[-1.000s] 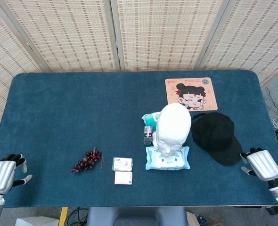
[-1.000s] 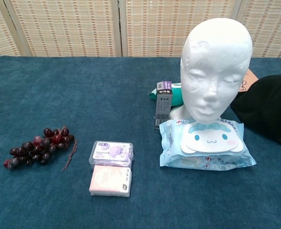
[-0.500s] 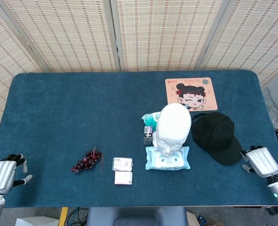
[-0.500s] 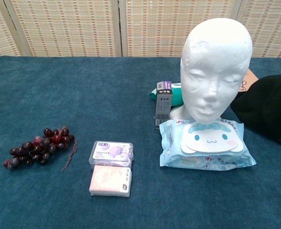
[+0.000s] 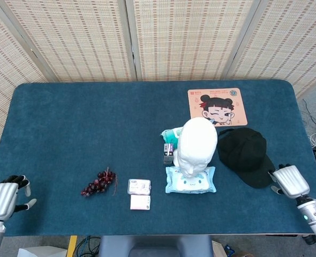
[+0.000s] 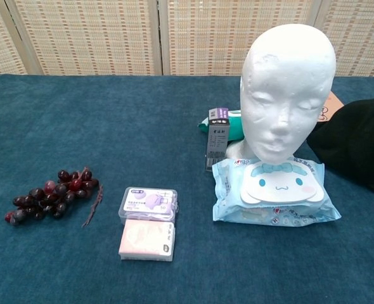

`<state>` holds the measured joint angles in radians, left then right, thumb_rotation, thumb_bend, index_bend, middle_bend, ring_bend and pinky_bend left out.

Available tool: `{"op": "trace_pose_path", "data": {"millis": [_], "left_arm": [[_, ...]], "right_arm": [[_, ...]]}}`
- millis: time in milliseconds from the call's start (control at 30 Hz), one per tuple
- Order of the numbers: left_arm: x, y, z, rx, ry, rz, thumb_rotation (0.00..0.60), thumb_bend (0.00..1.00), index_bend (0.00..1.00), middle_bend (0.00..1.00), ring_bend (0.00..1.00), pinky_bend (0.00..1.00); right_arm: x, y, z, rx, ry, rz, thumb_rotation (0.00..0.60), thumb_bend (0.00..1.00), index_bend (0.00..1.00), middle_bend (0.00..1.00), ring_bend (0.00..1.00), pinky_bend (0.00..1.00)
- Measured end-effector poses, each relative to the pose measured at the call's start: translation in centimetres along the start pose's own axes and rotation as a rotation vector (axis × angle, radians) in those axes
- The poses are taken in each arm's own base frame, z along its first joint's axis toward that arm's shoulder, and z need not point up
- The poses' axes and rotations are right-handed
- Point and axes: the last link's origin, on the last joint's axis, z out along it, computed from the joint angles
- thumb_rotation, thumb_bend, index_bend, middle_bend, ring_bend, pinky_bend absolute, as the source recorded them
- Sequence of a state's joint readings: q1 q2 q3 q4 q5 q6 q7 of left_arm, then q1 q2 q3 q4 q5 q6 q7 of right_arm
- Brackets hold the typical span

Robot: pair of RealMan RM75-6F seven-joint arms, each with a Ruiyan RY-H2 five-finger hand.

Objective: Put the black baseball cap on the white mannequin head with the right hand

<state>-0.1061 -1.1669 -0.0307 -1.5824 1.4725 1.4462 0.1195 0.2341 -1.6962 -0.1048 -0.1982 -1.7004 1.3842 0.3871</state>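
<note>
Nothing done yet: right robot hand (image 5: 289,181) empty, fingers loosely curled, just beside black baseball cap (image 5: 245,155); white mannequin head (image 5: 196,145) beyond, bare.

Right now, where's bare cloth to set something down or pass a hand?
Free: the far-left stretch of table behind the grapes, and the near strip between the pink pack and the left hand. Crowded: around the mannequin head, hemmed by the wipes pack, black cap and cartoon mat.
</note>
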Motion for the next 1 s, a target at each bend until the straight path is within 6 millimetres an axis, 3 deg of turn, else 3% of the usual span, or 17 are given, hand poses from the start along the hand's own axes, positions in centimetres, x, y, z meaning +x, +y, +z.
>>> {"op": "trace_pose_path", "data": {"millis": [467,1000], "left_arm": [[0.0,0.0,0.0,0.004,-0.008,-0.002,0.6,0.01,0.67,0.48,0.37,0.52],[0.2,-0.1,-0.1,0.008,-0.007,-0.009,0.6,0.01,0.67,0.48,0.37,0.52]], "right_arm": [[-0.4,-1.3,1.1,0.02,-0.003,-0.003,0.6,0.0,0.67,0.81,0.54,0.63],[0.9,-2.1,3.1,-0.003,0.091,0.059,0.6,0.0,0.67,0.8,0.54,0.63]]}}
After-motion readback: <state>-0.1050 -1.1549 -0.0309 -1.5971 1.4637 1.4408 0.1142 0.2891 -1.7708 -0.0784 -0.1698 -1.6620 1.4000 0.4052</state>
